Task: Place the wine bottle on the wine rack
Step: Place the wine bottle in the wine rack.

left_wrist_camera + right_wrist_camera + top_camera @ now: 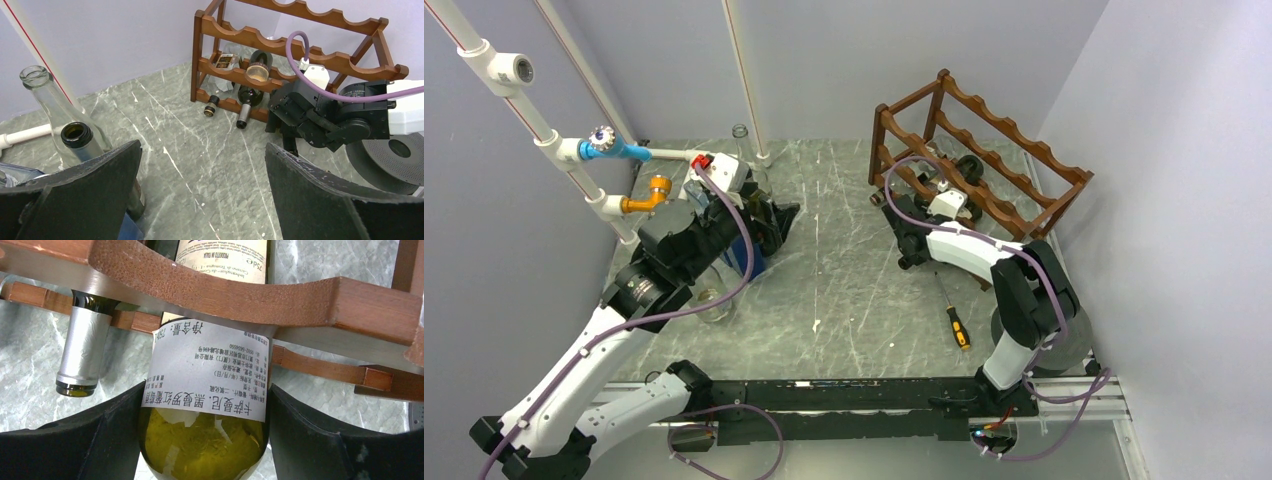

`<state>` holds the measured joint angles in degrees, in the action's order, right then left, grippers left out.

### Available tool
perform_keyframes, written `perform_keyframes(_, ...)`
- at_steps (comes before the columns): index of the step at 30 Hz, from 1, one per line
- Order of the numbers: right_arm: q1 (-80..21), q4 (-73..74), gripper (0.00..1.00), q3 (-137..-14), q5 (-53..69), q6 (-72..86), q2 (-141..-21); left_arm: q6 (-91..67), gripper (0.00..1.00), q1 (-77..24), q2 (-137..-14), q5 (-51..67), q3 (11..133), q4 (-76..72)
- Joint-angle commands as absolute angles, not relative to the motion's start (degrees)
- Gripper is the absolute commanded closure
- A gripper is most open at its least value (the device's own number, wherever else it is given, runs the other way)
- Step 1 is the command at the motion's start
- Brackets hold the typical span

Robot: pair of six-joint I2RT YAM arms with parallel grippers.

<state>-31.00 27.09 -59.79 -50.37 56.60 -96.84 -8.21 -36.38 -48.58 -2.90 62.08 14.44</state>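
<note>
Right claw [205, 435] pinches the green wine bottle [210, 365] by its body, part-way under a scalloped rail [225, 290] of the wine rack [385, 377], so the placing step looks in hand; next it needs seating in a cradle before release.

Grey-green marbled table [844, 300] — the wine rack [235, 32] stands in the far right corner. A yellow-handled screwdriver [955, 322] lies loose toward the near right. A perforated grey disc [380, 165] sits by the right edge — a clear bottle [742, 140] stands upright at the far edge.
</note>
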Motion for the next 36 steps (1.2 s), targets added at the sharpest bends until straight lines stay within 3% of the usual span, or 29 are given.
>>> perform_keyframes(1,-29.4,25.6,0.90,-61.2,-52.5,57.1,-95.2,-8.7,0.01,-36.6,-48.2,-1.9,63.2,12.5)
perform_keyframes(4,-29.4,26.5,0.87,-61.7,-51.4,57.0,-95.7,-9.1,0.01,-36.6,-48.4,-0.9,63.3,12.6)
perform_keyframes(5,-29.4,26.8,0.80,-61.6,-51.1,57.1,-95.7,-9.1,0.00,-36.6,-48.3,-0.9,63.2,12.5)
perform_keyframes(8,-29.4,26.3,0.42,-61.0,-49.8,56.1,-95.3,-8.9,0.00,-36.7,-48.3,-1.6,63.2,12.7)
perform_keyframes(10,-29.4,26.3,0.32,-61.2,-49.3,55.2,-95.2,-8.8,0.00,-36.7,-48.1,-1.9,63.5,13.0)
perform_keyframes(25,-32.5,25.9,0.01,-59.9,-46.9,50.3,-94.4,-8.7,0.01,-36.8,-47.9,-1.4,63.4,12.8)
perform_keyframes(36,-34.9,29.2,0.00,-60.2,-49.7,48.3,-94.0,-8.8,0.01,-36.8,-48.3,-1.1,63.6,13.2)
